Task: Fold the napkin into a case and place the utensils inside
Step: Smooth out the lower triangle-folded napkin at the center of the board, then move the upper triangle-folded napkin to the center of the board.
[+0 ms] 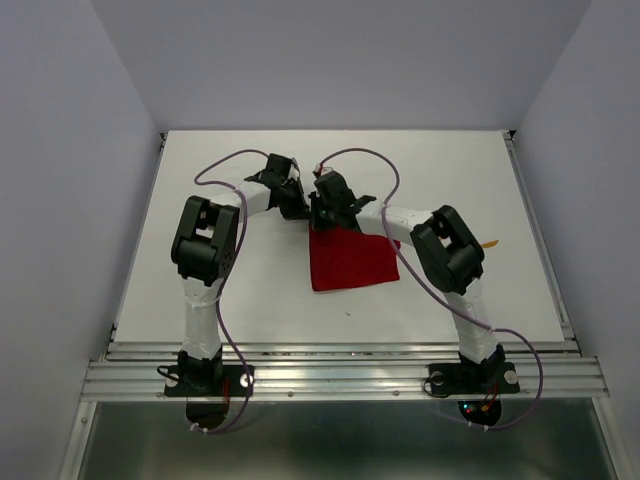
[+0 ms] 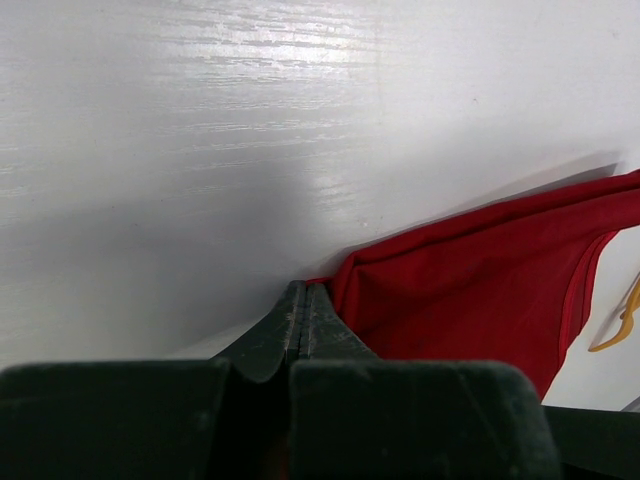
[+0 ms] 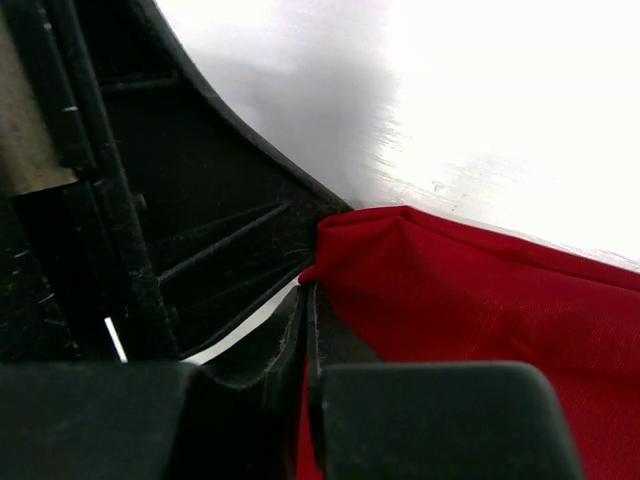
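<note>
Surface: white table [image 1: 220,290], faint wood grain, boxed in by plain pale walls [image 1: 60,200].
Napkin: red napkin [image 1: 350,262] at mid-table, between the two arms, most of it lying flat. Its far left corner is gathered into soft folds where both grippers meet it.
Left gripper: left gripper [image 1: 297,208] clenched, fingers pressed together. In the left wrist view the cloth's corner [image 2: 345,275] sits right at the fingertips. It seems to be nipped between them, though the view is too tight to be sure.
Right gripper: right gripper [image 1: 322,218] clamped tight on the same corner. In the right wrist view red cloth [image 3: 480,300] shows at the tips and in the slit between the fingers. It is just beside the left gripper's black body.
Utensil: one thin orange utensil [image 1: 489,243] flat on the table, right of the napkin and apart from it. The right arm partly hides it from above. Its curved end [image 2: 628,318] shows at the edge of the left wrist view.
</note>
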You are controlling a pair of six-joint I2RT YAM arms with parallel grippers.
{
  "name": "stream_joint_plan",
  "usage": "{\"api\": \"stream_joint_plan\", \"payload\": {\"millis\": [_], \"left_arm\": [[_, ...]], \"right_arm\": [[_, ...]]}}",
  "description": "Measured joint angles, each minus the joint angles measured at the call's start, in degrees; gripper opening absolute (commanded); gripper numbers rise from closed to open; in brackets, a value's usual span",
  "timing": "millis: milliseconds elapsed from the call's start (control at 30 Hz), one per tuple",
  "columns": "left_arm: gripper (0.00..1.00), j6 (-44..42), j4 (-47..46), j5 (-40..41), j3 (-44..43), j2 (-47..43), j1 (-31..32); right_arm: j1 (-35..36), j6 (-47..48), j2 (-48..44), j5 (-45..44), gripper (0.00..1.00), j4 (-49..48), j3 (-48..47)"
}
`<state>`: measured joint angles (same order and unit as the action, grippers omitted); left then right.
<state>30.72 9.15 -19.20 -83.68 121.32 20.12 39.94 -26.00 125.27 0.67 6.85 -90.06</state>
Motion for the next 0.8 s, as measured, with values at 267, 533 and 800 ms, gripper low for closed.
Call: {"api": "stream_joint_plan", "payload": {"millis": [267, 533, 800], "left_arm": [[0.27, -0.1, 2.5, 2.8, 0.1, -1.0, 0.0], [0.39, -0.6, 7.5, 8.2, 0.1, -3.7, -0.1], [0.14, -1.2, 9.2, 12.4, 1.6, -10.8, -0.2]], "right_arm": [[0.3, -0.4, -0.6, -1.9, 0.43, 0.0, 0.7], [-0.6, -0.4, -12.2, -4.6, 0.45, -0.8, 8.6], [-10.4, -1.1, -25.3, -4.8, 0.09, -4.0, 21.7]]}}
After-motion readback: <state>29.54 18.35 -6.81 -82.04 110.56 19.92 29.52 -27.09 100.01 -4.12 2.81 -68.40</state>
